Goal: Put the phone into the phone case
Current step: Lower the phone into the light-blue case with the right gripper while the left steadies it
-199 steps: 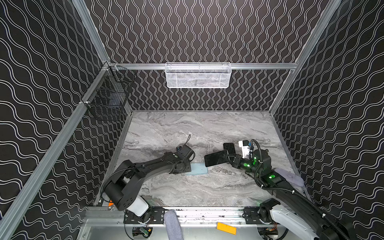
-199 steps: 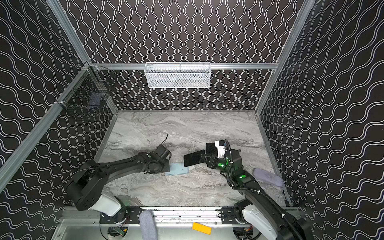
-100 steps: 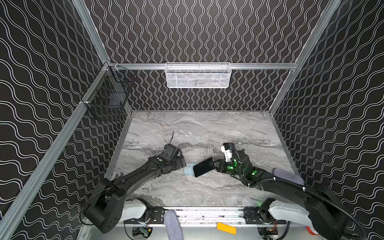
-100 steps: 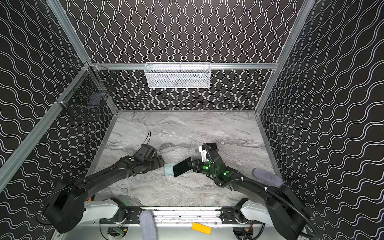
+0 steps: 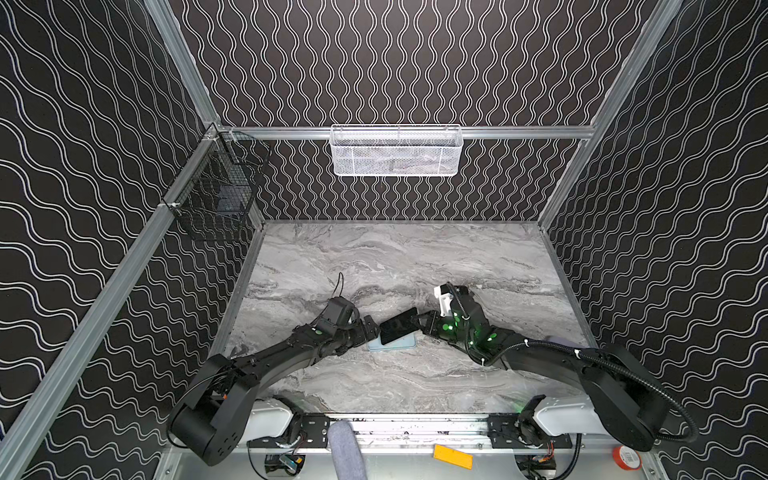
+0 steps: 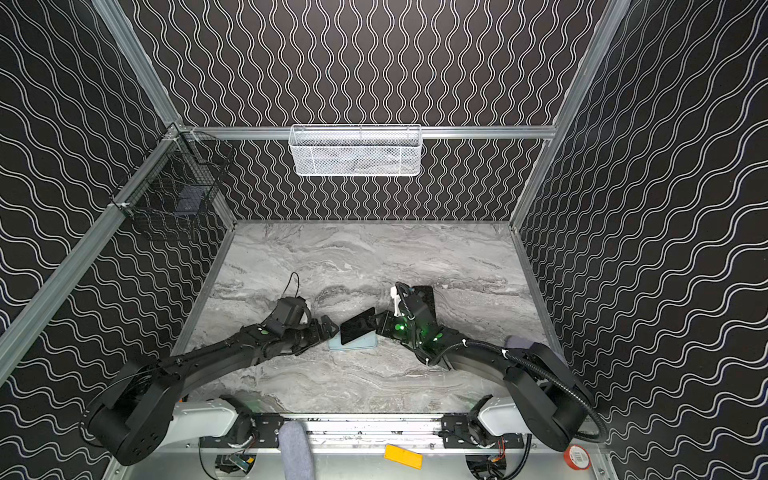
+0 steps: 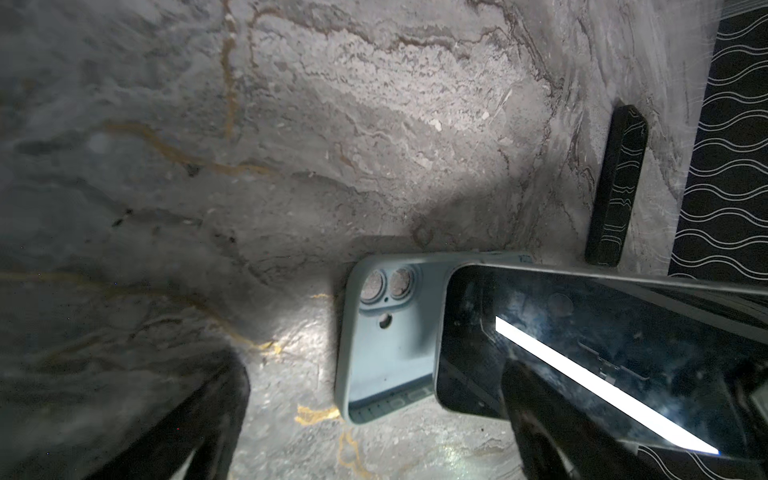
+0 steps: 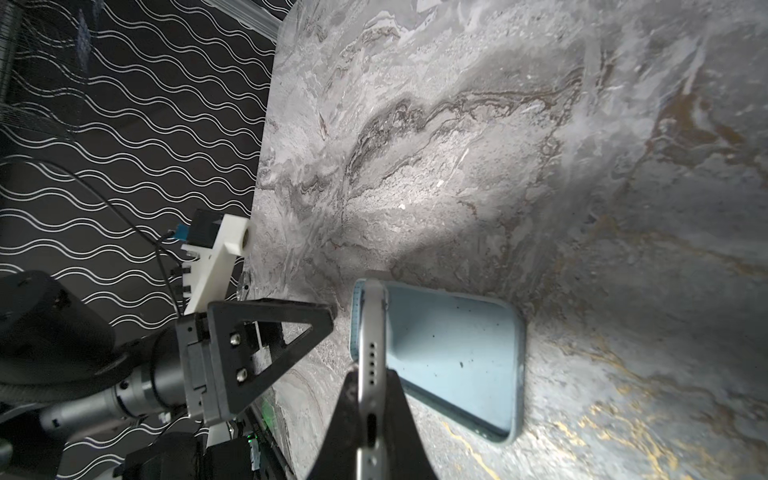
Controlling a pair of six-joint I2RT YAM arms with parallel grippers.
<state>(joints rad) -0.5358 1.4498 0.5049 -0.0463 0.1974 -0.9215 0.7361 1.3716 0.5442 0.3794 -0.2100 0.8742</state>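
Observation:
The light-blue phone case (image 5: 395,344) (image 6: 353,343) lies open side up on the marble table (image 5: 395,257), near the front middle. My right gripper (image 5: 420,326) (image 8: 371,399) is shut on the port end of the black phone (image 5: 399,330) (image 6: 358,329). It holds the phone at a slant over the case (image 8: 453,353), edge-on in the right wrist view (image 8: 372,345). My left gripper (image 5: 371,332) (image 6: 329,328) stands open at the case's camera-hole end (image 7: 386,332), its fingers (image 7: 208,419) holding nothing. Whether phone (image 7: 582,353) and case touch I cannot tell.
A flat black slab (image 7: 615,187) (image 6: 424,293) lies on the table behind my right wrist. A white mesh basket (image 5: 397,151) hangs on the back wall and a black wire basket (image 5: 216,199) on the left wall. Patterned walls close in three sides.
My right arm has carried the phone left and down until it overlaps the case. My left gripper has opened wide, and its arm has stayed low along the table.

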